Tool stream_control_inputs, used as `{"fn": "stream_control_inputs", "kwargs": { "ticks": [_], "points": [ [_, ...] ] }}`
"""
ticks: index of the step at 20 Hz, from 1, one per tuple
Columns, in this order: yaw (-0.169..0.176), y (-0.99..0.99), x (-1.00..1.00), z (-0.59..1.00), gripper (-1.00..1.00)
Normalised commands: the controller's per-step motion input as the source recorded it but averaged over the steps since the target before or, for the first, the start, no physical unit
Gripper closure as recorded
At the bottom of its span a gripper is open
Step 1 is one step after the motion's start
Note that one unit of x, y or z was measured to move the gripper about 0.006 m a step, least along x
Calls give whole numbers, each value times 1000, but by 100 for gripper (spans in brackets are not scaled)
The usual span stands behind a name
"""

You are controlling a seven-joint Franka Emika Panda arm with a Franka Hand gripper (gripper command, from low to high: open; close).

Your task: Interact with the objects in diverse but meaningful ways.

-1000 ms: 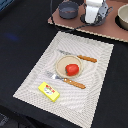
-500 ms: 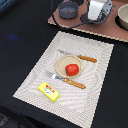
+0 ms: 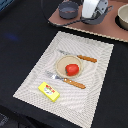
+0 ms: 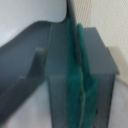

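My gripper, white-bodied, hangs at the far end of the table, right over a small grey long-handled saucepan. A grey pot stands beside it, toward the exterior view's left. In the wrist view the gripper fills the picture, its green pads closed on the saucepan's grey handle. A red tomato lies on a beige plate in the middle of a striped placemat. The yellow box sits at the mat's near corner.
A wooden-handled fork and knife flank the plate. The pot rests on a brown board, with a pale bowl at its end on the exterior view's right. A dark tabletop surrounds the mat.
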Motion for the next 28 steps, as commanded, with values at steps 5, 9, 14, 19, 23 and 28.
{"fn": "stream_control_inputs", "kwargs": {
  "ticks": [5, 9, 14, 19, 23, 28],
  "points": [
    [0, -561, -779, -11, 100],
    [0, -611, -743, -1, 100],
    [0, -614, -731, -50, 100],
    [0, -612, -734, -150, 100],
    [0, -509, -825, -378, 100],
    [15, -267, -949, -463, 100]
  ]
}}
